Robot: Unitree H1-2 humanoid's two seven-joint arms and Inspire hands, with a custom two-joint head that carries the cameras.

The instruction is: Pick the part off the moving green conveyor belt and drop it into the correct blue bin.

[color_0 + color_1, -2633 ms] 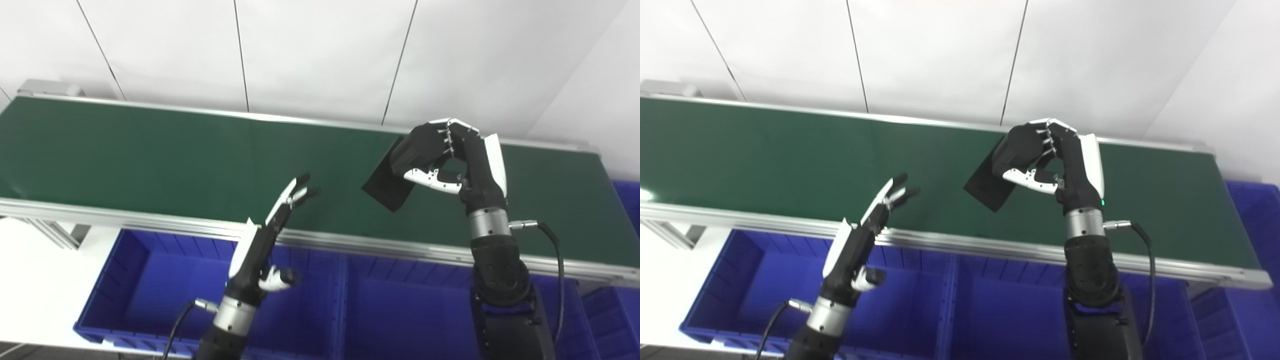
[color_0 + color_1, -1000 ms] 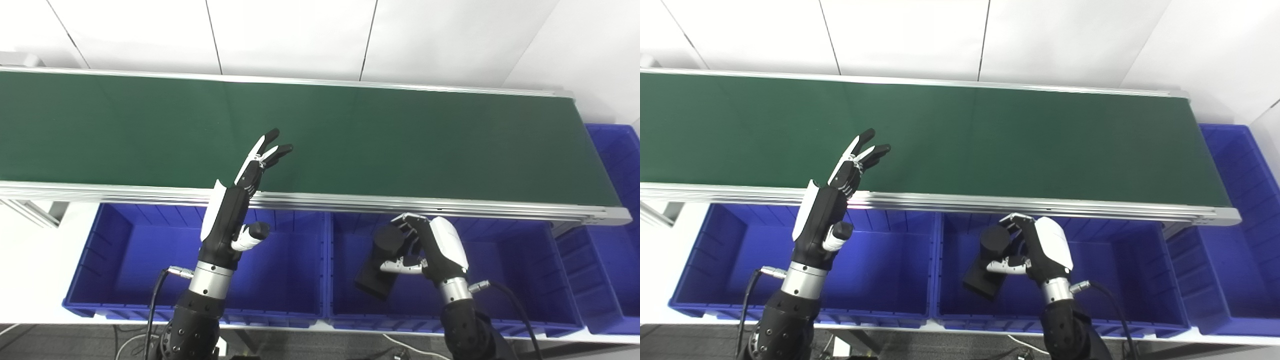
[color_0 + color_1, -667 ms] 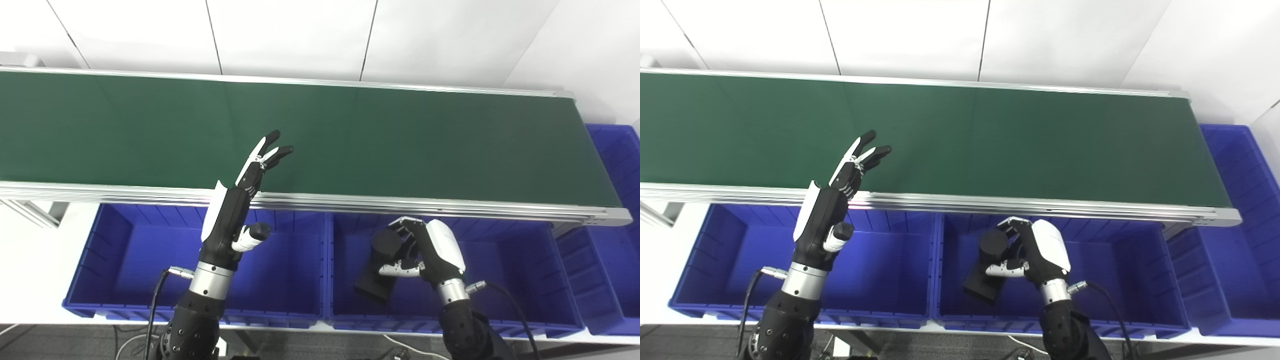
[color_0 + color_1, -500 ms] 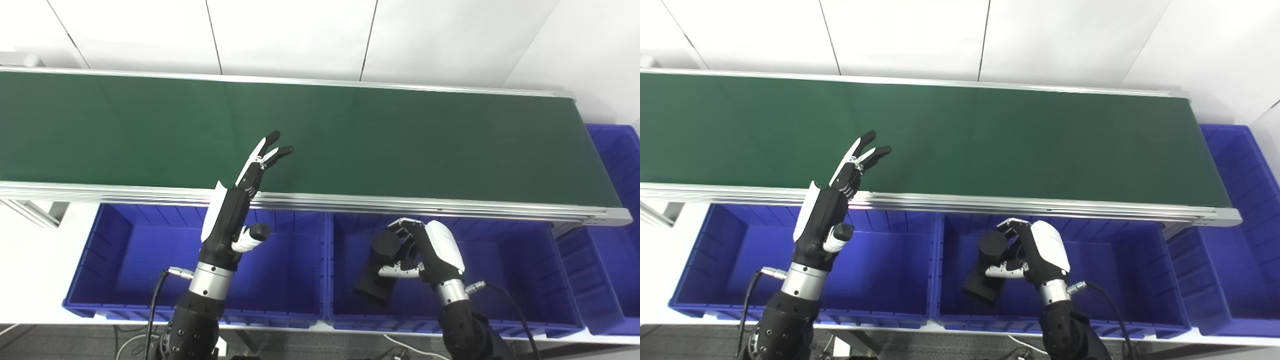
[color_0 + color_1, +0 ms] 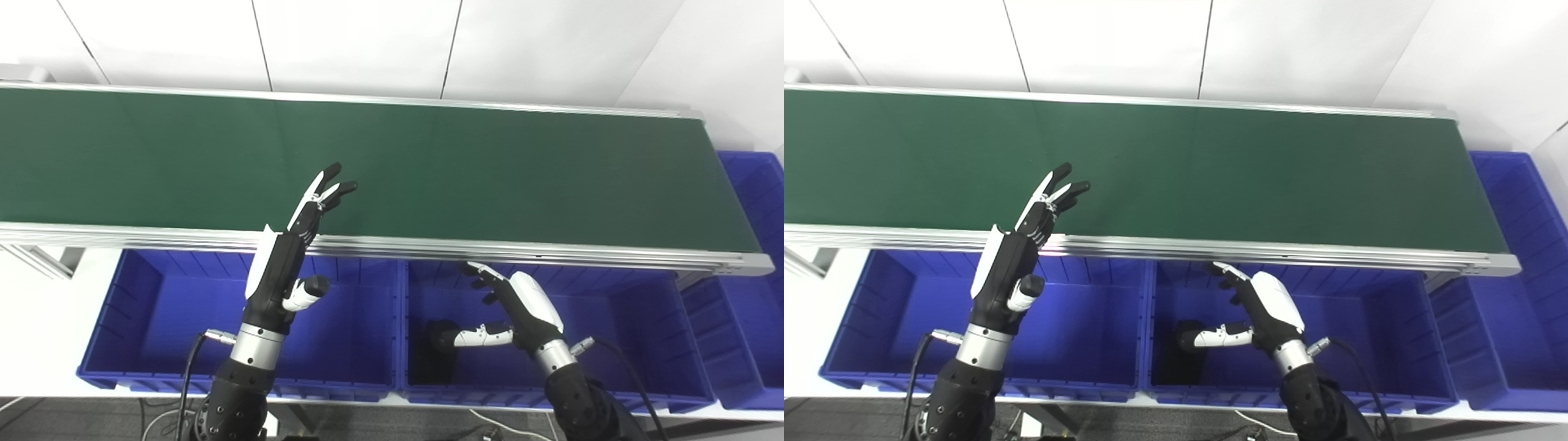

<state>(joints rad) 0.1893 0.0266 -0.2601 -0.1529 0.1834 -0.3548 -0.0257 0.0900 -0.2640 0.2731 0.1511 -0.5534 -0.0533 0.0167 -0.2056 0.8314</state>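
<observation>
**Part in the middle bin, both hands empty**

Left eye view: our right hand (image 5: pixel 514 309), fingers spread, holds nothing above the middle blue bin (image 5: pixel 643 392); the black part (image 5: pixel 436 361) lies inside, lower centre.

Right eye view: our left hand (image 5: pixel 1013 275), fingers apart and empty, reaches over the green belt (image 5: pixel 1249 171).

Far side: white panelled wall (image 5: pixel 367 43) with thin dark seams.
Near left: grey floor (image 5: pixel 73 422), dark cables (image 5: pixel 184 386).
</observation>
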